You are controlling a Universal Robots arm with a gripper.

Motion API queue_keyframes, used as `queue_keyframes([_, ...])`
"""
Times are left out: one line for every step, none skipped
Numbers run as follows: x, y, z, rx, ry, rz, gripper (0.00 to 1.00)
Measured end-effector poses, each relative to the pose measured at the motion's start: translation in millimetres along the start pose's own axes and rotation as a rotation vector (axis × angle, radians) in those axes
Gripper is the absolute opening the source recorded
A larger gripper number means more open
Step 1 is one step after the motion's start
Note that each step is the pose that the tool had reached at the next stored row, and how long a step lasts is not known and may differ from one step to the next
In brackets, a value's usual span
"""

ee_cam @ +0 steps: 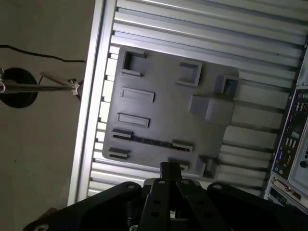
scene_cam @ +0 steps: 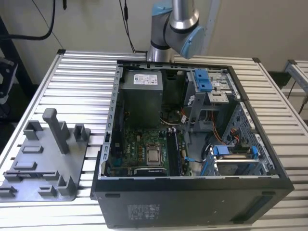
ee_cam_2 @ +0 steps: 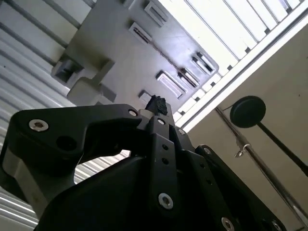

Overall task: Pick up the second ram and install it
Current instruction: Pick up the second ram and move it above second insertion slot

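Gripper: we are seeing the gripper [ee_cam: 171, 169] hanging above the grey tray [ee_cam: 163, 110]. Its black fingers are closing tip to tip, with nothing showing between them. In the second wrist view the gripper [ee_cam_2: 156, 103] is showing the same pinched tips.

Second ram: we are making out a thin dark strip, the second ram [ee_cam: 151, 141], sitting on edge in the tray between two small holders. It is lying near the tray edge closest to the gripper, and the fingers are not touching it. We cannot tell its label or chips.

Tray: in the exterior view the tray [scene_cam: 43, 163] is resting flat on the slatted table [scene_cam: 82, 72], at the exterior view's left of the computer case [scene_cam: 192, 202]. A tall post and several low blocks are rising from it.

Computer case: it is lying open on the table, and we are looking down at the motherboard [scene_cam: 139, 149] on its floor. The grey power supply [scene_cam: 140, 96] is sitting at the far end.

Arm: the arm [scene_cam: 174, 26] is standing behind the case and reaching up past the top of the exterior view.
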State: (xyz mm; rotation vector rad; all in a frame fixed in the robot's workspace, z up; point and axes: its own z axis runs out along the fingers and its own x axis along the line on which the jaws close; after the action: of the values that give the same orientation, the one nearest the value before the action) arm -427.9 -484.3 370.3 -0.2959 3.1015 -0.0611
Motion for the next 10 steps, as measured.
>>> queue_keyframes([0.3, 0.1, 0.0, -0.0003, -0.0005, -0.014, 0.11])
queue_keyframes([0.5, 0.1, 0.0, -0.0005, -0.0011, -0.029, 0.11])
queue_keyframes([0.7, 0.2, 0.1, -0.0009, -0.0017, -0.043, 0.11])
queue_keyframes([1.0, 0.2, 0.0, -0.0012, -0.0023, -0.059, 0.11])
queue_keyframes([1.2, 0.2, 0.1, -0.0015, -0.0029, -0.073, 0.11])
queue_keyframes([1.5, 0.3, 0.1, -0.0019, -0.0036, -0.088, 0.11])
queue_keyframes([1.7, 0.4, 0.1, -0.0021, -0.0042, -0.102, 0.11])
queue_keyframes([2.0, 0.4, 0.1, -0.0025, -0.0047, -0.116, 0.11])
queue_keyframes([2.2, 0.4, 0.1, -0.0027, -0.0053, -0.13, 0.11])
queue_keyframes([2.5, 0.5, 0.1, -0.0031, -0.006, -0.144, 0.11])
